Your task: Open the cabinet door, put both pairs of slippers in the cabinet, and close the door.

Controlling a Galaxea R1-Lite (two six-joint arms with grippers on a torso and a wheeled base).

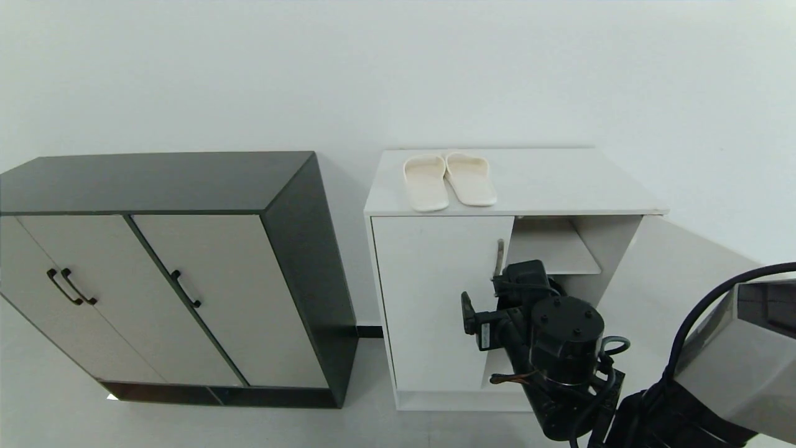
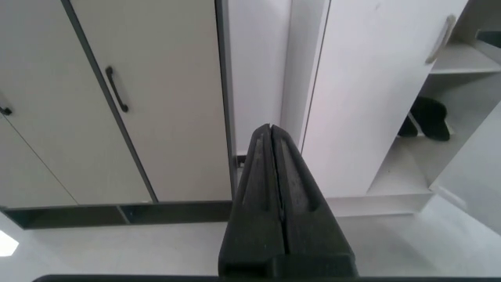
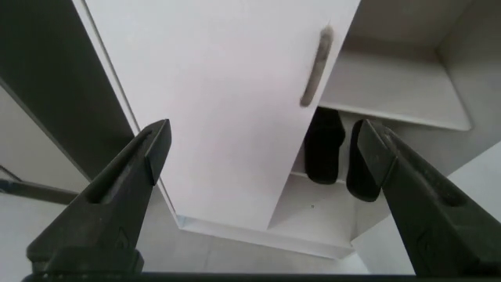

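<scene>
Cream slippers (image 1: 449, 179), cabinet (image 1: 559, 180) top, left edge: we judge them light, soft, bendy; pinch by the rims. Black pair (image 3: 337, 157) inside. Right claw (image 3: 262, 133) released; left claw (image 2: 270, 133) clenched.

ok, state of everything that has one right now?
Grey cabinet doors: shut.
White cabinet left door: shut.
White cabinet right side: open.
Cream slippers: lying on white cabinet top.
Black slippers: inside, below the shelf.
Left gripper: fingers shut, empty.
Right gripper: fingers open, empty.
</scene>
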